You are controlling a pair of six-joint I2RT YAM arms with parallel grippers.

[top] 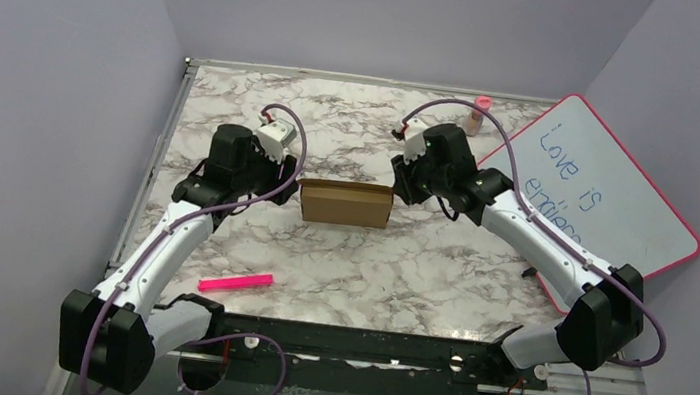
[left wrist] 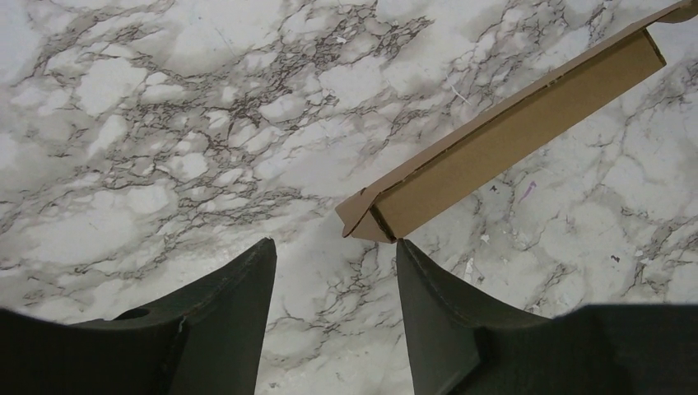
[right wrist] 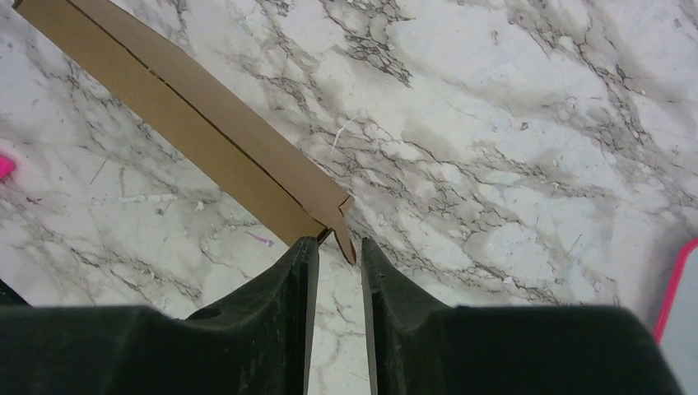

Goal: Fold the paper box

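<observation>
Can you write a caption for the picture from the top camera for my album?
The left gripper and right gripper flank a brown paper box on the marble table.

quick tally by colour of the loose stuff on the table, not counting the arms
brown: 1, the paper box
pink: 2, the flat stick and the small bottle with a pink top
white with a pink frame: 1, the whiteboard
total: 4

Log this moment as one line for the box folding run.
box: flat on table | left gripper: open, box corner at its tips | right gripper: narrow gap around end tab, not clamped
</observation>
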